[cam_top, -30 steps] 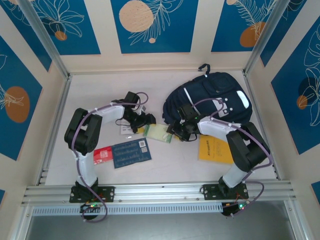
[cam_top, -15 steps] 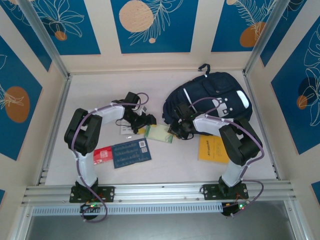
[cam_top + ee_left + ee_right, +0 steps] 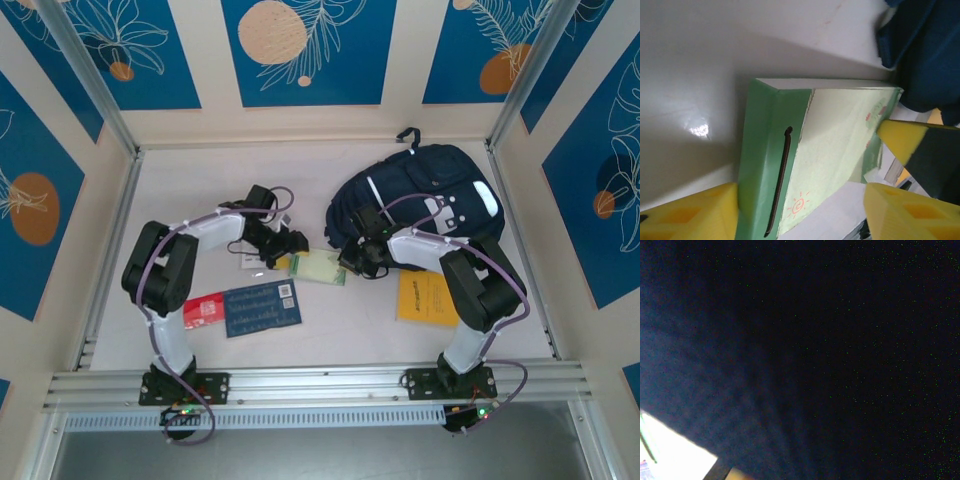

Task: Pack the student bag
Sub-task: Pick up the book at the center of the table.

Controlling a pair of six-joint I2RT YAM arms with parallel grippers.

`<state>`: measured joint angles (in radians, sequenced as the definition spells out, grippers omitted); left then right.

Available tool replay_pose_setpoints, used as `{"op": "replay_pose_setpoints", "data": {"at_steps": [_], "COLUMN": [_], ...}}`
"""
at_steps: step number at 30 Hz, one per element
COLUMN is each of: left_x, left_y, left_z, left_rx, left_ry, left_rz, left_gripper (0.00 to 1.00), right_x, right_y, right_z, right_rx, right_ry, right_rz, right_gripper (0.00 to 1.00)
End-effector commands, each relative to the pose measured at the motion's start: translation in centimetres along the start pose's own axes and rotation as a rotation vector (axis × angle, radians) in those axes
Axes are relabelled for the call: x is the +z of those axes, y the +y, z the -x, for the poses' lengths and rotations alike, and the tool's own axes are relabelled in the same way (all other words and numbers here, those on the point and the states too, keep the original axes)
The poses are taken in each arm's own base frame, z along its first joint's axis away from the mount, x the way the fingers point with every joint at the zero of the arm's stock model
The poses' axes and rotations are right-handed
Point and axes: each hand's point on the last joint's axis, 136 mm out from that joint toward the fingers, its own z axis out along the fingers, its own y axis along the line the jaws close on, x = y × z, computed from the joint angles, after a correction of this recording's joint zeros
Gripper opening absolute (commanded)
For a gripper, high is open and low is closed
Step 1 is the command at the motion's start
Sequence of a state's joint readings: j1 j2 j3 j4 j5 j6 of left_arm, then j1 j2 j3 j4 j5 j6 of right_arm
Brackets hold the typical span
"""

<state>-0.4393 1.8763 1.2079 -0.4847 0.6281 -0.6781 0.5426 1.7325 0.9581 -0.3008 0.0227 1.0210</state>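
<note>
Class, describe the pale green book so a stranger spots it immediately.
Find the large dark navy fabric backpack at far right. Just left of it lies the pale green book. Its neighbours, a dark blue booklet and an orange folder, differ in colour.

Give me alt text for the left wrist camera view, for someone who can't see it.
A green book lies on the white table between the left gripper's open yellow fingers, with the navy student bag at upper right.

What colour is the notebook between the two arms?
Pale green notebook, darker green spine; clearest in the left wrist view.
</note>
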Motion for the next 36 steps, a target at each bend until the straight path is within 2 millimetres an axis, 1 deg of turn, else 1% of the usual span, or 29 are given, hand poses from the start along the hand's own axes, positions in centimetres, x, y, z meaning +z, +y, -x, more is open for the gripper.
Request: {"op": "replay_pose_setpoints", "data": {"at_steps": [1,3,6,12,15,20,22,25,31,34,36], "left_x": [-1.8,-2.0,-1.9,-0.4,0.0,0.9,1.0,0.5,-1.6,-2.0,-1.8], "left_y": [-5.2,-5.6,-5.8,-6.6,-7.0,-6.9,-6.9,-7.6,-10.0,-10.9,-11.2], "left_z": [-1.9,-2.0,-2.2,-2.6,-2.8,-3.0,-3.0,-3.1,-3.6,-4.0,-4.4], "left_rx": [0.082,0.082,0.081,0.078,0.098,0.097,0.089,0.105,0.181,0.202,0.211], "left_ry": [0.048,0.047,0.048,0.093,0.105,0.127,0.134,0.128,0.114,0.117,0.132], "left_rz": [-0.195,-0.220,-0.246,-0.307,-0.305,-0.302,-0.312,-0.331,-0.401,-0.428,-0.443], "left_gripper": [0.56,0.48,0.43,0.41,0.42,0.46,0.44,0.37,0.30,0.31,0.36], "right_x": [2.2,2.1,1.8,1.7,1.5,1.3,1.2,1.1,1.0,0.9,0.7], "right_y": [-4.0,-4.1,-4.0,-3.5,-3.4,-3.3,-3.3,-3.3,-3.4,-3.4,-3.3], "right_z": [-1.4,-1.2,-1.1,-1.1,-1.2,-1.2,-1.3,-1.3,-1.2,-1.0,-1.0], "right_rx": [0.032,0.036,0.037,0.022,0.016,0.009,0.008,0.007,0.004,0.006,0.008], "right_ry": [0.041,0.038,0.037,0.047,0.050,0.047,0.050,0.047,0.047,0.047,0.048], "right_rz": [-0.116,-0.110,-0.092,-0.062,-0.053,-0.039,-0.034,-0.031,-0.021,-0.017,-0.008], "right_gripper": [0.05,0.04,0.03,0.04,0.04,0.05,0.05,0.05,0.05,0.05,0.05]}}
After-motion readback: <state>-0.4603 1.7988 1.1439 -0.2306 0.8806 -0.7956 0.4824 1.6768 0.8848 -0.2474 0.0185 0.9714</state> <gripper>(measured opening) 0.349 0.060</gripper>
